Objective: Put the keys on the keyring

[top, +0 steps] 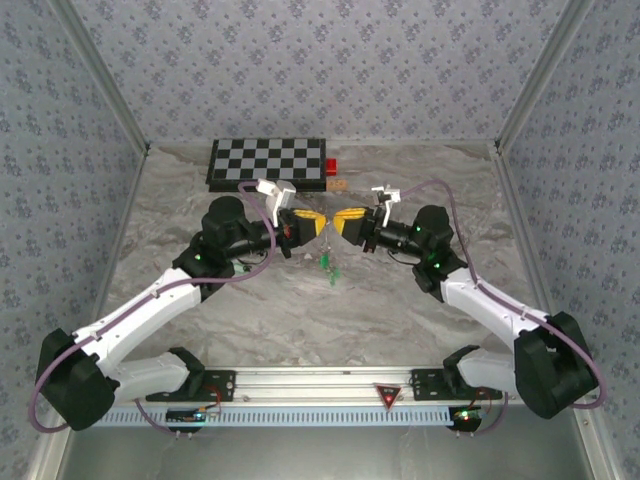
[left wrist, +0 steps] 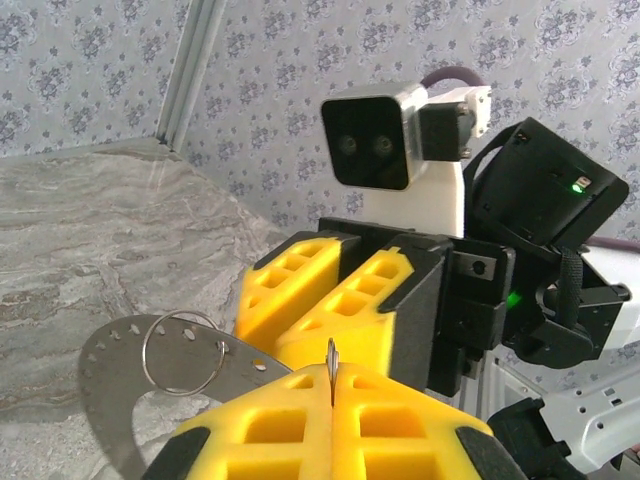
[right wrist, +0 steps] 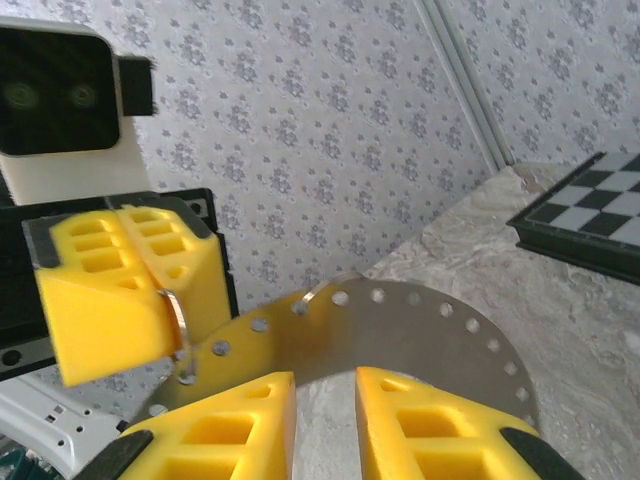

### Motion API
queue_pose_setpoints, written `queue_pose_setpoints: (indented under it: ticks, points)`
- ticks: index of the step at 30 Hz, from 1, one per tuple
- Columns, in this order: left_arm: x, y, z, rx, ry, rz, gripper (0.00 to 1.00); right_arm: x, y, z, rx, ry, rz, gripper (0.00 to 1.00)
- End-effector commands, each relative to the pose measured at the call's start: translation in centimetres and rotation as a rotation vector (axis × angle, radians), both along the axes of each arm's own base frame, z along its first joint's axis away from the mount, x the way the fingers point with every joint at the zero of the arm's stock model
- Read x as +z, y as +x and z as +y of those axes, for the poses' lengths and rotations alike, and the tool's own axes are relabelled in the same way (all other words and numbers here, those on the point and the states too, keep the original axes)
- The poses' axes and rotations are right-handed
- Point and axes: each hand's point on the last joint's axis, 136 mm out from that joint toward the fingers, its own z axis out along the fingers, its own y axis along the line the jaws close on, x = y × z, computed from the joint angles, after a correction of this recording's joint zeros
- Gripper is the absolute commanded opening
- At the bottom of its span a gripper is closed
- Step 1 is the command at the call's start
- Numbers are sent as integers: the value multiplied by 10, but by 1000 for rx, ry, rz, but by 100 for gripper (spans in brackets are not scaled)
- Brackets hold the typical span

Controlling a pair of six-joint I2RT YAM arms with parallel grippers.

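Both arms meet tip to tip above the table's middle. My left gripper (top: 312, 224) (left wrist: 331, 385) is shut on a thin metal ring (left wrist: 331, 358) (right wrist: 177, 325), seen edge-on between its yellow pads. That ring passes through a hole of the keyring (left wrist: 110, 375) (right wrist: 400, 330), a flat grey perforated band held in the air. A second thin wire ring (left wrist: 146, 350) hangs in another hole. My right gripper (top: 345, 222) (right wrist: 325, 400) has a narrow gap between its fingers, and the keyring lies just beyond their tips. The green keys (top: 330, 265) lie on the table below the grippers.
A checkerboard (top: 268, 160) (right wrist: 590, 215) lies at the back of the marble table. A small red block (top: 331, 165) and a tan piece (top: 338, 185) sit by its right end. Patterned walls close in the left, right and back.
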Motion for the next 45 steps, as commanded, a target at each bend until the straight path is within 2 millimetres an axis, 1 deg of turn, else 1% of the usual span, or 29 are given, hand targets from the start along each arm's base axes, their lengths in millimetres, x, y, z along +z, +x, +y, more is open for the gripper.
queue_pose_setpoints:
  ticks: [1,4,8,13,22,30,31,36,40,41,42,45]
  points:
    - [26,-4,-1,2,-72,-57,0,24,-12,-3,-3,86,-88,24]
    - [25,-1,0,26,-91,-49,0,29,-18,-3,-7,120,-128,24]
    - [26,1,0,41,-117,-43,0,30,-21,1,4,126,-134,24]
    - [27,0,0,45,-123,-45,0,33,-21,0,0,134,-145,24]
    - [27,-5,-4,11,-123,-43,0,35,-17,9,48,143,-97,24]
    - [24,-6,-7,-4,-114,-33,0,37,-21,16,95,145,-95,21]
    - [24,-6,-8,-7,-114,-33,0,39,-22,16,99,146,-98,20]
    - [23,-6,-8,-8,-112,-33,0,35,-23,19,115,132,-87,0]
    - [21,-5,-7,6,-87,-32,0,28,-17,14,99,118,-66,0]
    - [19,-3,-6,14,-75,-29,9,25,-14,11,90,108,-57,0]
    - [17,-3,-5,19,-63,-28,14,22,-11,9,84,95,-45,0]
    - [10,3,2,42,-30,-14,23,9,0,1,76,40,-7,0]
